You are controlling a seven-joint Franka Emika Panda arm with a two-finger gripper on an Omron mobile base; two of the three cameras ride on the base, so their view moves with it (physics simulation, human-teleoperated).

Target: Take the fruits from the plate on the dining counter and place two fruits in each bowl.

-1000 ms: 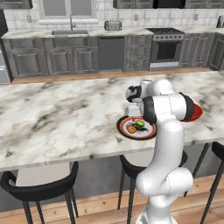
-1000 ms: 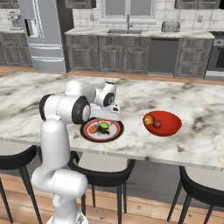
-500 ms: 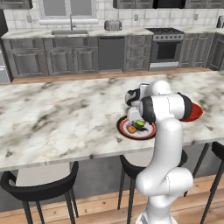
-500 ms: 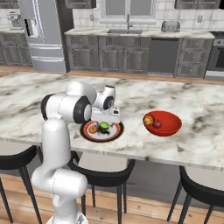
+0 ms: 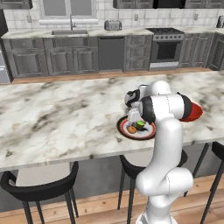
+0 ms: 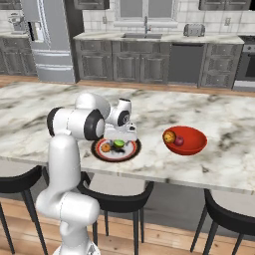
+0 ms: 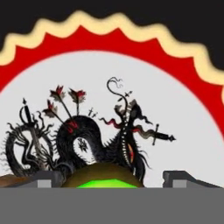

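Hand (image 7: pixel 112 183) low over the plate (image 7: pixel 131 74), pointing down. In the hand view its two dark fingertips (image 7: pixel 48 178) stand apart with the green fruit (image 7: pixel 105 183) between them. Fingers are spread to either side of the fruit; whether they touch it cannot be told.

Right base view: hand (image 6: pixel 121 141) hangs just over the green fruit (image 6: pixel 119 144), which lies on the plate (image 6: pixel 115 154) near its middle. Small orange fruit (image 6: pixel 105 147) lies on the same plate, just beside the green one. Left base view: same pair, orange fruit (image 5: pixel 132 129) and green fruit (image 5: pixel 140 124), on the plate (image 5: pixel 124 131), part hidden by the arm.

Plate sits on the marble table (image 6: pixel 30 124), near the table's front edge.

Red bowl (image 6: pixel 191 147) stands on the table apart from the plate. It holds two fruits: an orange one (image 6: pixel 169 136) and a dark red one (image 6: pixel 178 141), touching or nearly so. In the left base view the red bowl (image 5: pixel 196 113) shows behind the arm.

Black stools (image 6: pixel 124 191) stand under the table edge.
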